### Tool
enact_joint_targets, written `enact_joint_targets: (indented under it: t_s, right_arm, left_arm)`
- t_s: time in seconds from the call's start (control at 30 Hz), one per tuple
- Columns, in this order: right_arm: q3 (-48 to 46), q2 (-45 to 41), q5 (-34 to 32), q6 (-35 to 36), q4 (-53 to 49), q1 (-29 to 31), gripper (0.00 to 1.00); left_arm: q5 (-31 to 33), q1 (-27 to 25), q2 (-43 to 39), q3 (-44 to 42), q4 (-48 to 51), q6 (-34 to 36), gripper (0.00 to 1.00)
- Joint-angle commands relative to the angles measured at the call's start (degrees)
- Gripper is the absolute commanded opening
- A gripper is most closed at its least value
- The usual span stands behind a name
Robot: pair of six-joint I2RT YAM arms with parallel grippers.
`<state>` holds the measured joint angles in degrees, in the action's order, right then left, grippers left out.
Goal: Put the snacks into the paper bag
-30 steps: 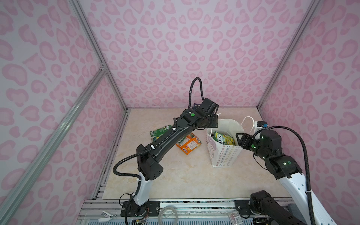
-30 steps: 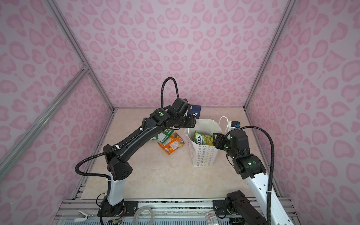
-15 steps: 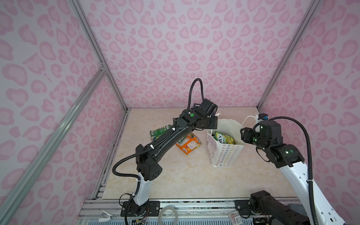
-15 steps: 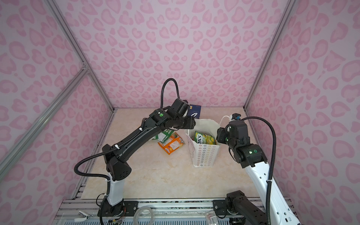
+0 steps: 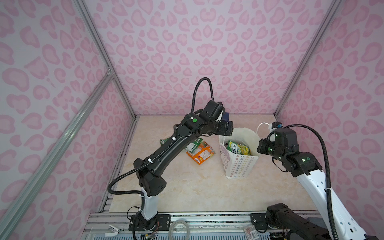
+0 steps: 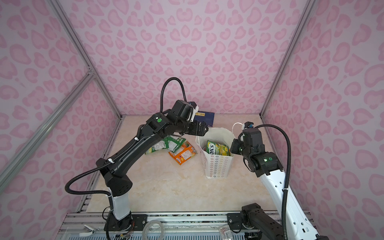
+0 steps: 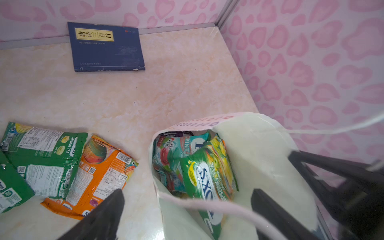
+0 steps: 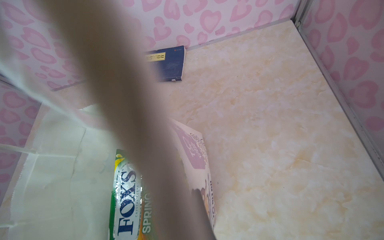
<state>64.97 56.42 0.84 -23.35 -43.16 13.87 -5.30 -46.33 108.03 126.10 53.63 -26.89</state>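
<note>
The left gripper [image 7: 187, 194] hangs over the far-left corner of the paper bag [image 5: 241, 166], its fingers [image 7: 104, 214] spread wide with nothing held between them. One finger is over the table [image 5: 197, 187] just left of the bag, and the other is over the bag's open mouth.

The right gripper [image 5: 260, 148] is closed tight at the bag's right rim. As far as the top views show, it pinches the paper wall there. Its wrist view is mostly blocked by a blurred shape close to the lens. A white cord handle [image 5: 262, 124] loops up just beyond it.

The bag stands upright, right of the table's middle, with its mouth open. Inside, a green-and-yellow FOX'S pouch [image 7: 209, 176] stands on end and leans toward the right. A teal pouch [image 7: 172, 158] is tucked against the bag's left wall, with a dark purple edge [image 7: 176, 134] showing behind it.

Outside, just left of the bag, an orange pouch [image 5: 200, 153] lies flat. One green pouch [image 7: 45, 158] overlaps its left side, and a second green pouch [image 7: 10, 187] lies farther left. A dark blue card [image 7: 106, 47] lies flat against the far wall, well apart from the bag.
</note>
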Motion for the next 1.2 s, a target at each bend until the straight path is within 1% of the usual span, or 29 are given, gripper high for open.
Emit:
enact_joint_targets:
  t_s: [0.0, 0.07, 0.13, 0.23, 0.33, 0.4, 0.43, 0.47, 0.53, 0.6, 0.63, 0.67, 0.73, 0.83, 0.9, 0.97, 1.03, 1.07, 1.17]
  right_arm:
    - [-0.8, -0.3, -1.0, 0.5, -0.8, 0.0, 0.00]
    - [-1.0, -0.8, -1.3, 0.3, -0.6, 0.0, 0.00]
    - [-1.0, -1.2, -1.5, 0.3, -0.6, 0.0, 0.00]
    - [-1.3, -1.3, -1.5, 0.3, -0.1, 0.0, 0.00]
    - [-1.7, -1.2, -0.9, 0.2, 0.6, -0.1, 0.00]
    - [-2.2, -1.2, -0.4, 0.0, 1.1, 0.0, 0.00]
    - [-2.5, -1.4, -0.1, 0.0, 1.4, -0.1, 0.00]
    - [-2.6, -1.3, 0.1, 0.0, 1.7, -0.1, 0.00]
    - [-2.5, -1.1, 0.5, 0.1, 2.0, 0.0, 0.00]
    - [-2.3, -0.8, 0.9, 0.2, 2.2, 0.0, 0.00]
    - [-2.4, -0.8, 1.0, 0.3, 2.3, 0.0, 0.00]
    - [-2.7, -0.8, 1.2, 0.4, 2.7, 0.0, 0.00]
    - [-3.4, -0.9, 1.7, 0.4, 3.5, 0.0, 0.00]
    - [-4.1, -0.8, 2.7, 0.0, 3.9, 0.0, 0.00]
    - [-4.4, -1.2, 3.1, 0.0, 4.2, 0.0, 0.00]
    - [-4.5, -1.8, 3.2, -0.1, 4.4, 0.0, 0.00]
    - [-5.0, -2.3, 3.3, -0.2, 4.8, 0.0, 0.00]
    - [-5.1, -2.3, 3.4, -0.3, 4.8, 0.0, 0.00]
    - [-5.4, -2.3, 4.8, -0.5, 5.3, 0.0, 0.00]
  left_arm:
    - [-10.3, 0.9, -5.4, -1.5, 0.9, 5.5, 0.97]
    - [-13.0, 1.0, -11.4, -6.6, -0.5, 6.8, 0.97]
    - [-14.1, 1.3, -17.8, -12.9, -3.2, 6.8, 0.97]
    - [-14.2, 3.2, -27.4, -22.9, -7.2, 3.8, 0.97]
    - [-11.6, 6.8, -37.3, -34.6, -11.8, -0.4, 0.97]
    - [-8.3, 10.6, -43.2, -43.0, -14.1, -3.4, 0.97]
    - [-7.8, 12.9, -45.2, -46.6, -15.1, -4.6, 0.97]
    - [-8.5, 16.3, -46.8, -50.8, -16.0, -5.9, 0.97]
    - [-12.2, 23.2, -47.9, -57.0, -17.7, -8.1, 0.97]
    - [-18.1, 30.7, -47.1, -62.9, -21.1, -10.5, 0.97]
    - [-20.3, 33.5, -46.0, -64.8, -22.7, -11.3, 0.97]
    - [-21.6, 35.9, -44.2, -66.3, -24.2, -11.6, 0.97]
    - [-21.9, 39.2, -39.6, -67.4, -26.6, -11.3, 0.97]
    - [-19.3, 42.7, -30.0, -66.7, -29.4, -10.0, 0.97]
    - [-19.3, 45.2, -23.0, -64.8, -31.3, -9.4, 0.99]
    - [-17.2, 47.0, -18.2, -62.8, -31.7, -9.9, 0.99]
    - [-17.3, 48.4, -14.9, -62.2, -35.1, -11.7, 1.00]
    - [-15.0, 48.8, -13.5, -61.3, -35.2, -11.9, 0.99]
    - [-9.4, 49.3, -9.1, -57.6, -33.5, -9.4, 0.99]
